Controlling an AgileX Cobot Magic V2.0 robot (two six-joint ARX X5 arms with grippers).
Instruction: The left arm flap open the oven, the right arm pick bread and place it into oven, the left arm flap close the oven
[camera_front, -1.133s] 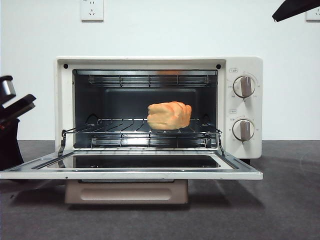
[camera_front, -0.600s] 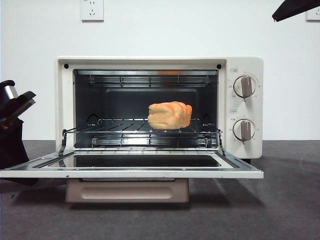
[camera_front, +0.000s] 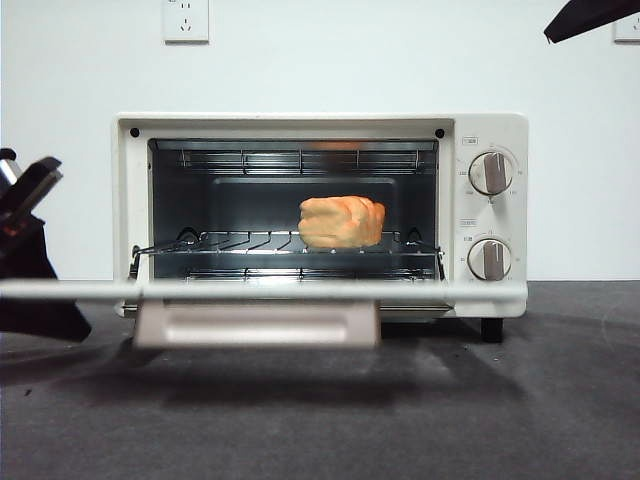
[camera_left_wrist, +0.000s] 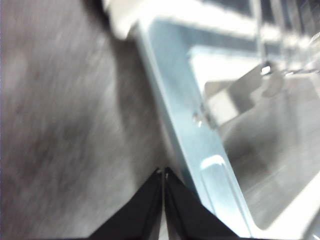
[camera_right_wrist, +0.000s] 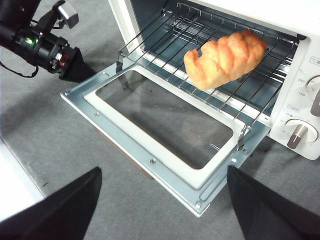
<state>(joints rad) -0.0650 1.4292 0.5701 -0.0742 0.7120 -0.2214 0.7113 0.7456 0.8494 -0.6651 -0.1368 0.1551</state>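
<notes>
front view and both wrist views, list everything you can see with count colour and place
oven: one, cream-white, centre of the table, door hanging open
knobs: two, grey-brown, one above the other on the oven's control panel
door handle: one, beige bar, under the door's front edge
wire rack: one, metal, inside the oven
bread: one, golden-orange, on the wire rack
table: one, dark grey
wall sockets: two, white, on the wall behind
left claw: black, shut, beside the door's side edge
right claw: black, open, high up, to the right of the open door

Closed end effector (camera_left_wrist: 163, 175) beside oven door (camera_left_wrist: 200, 145)
</notes>
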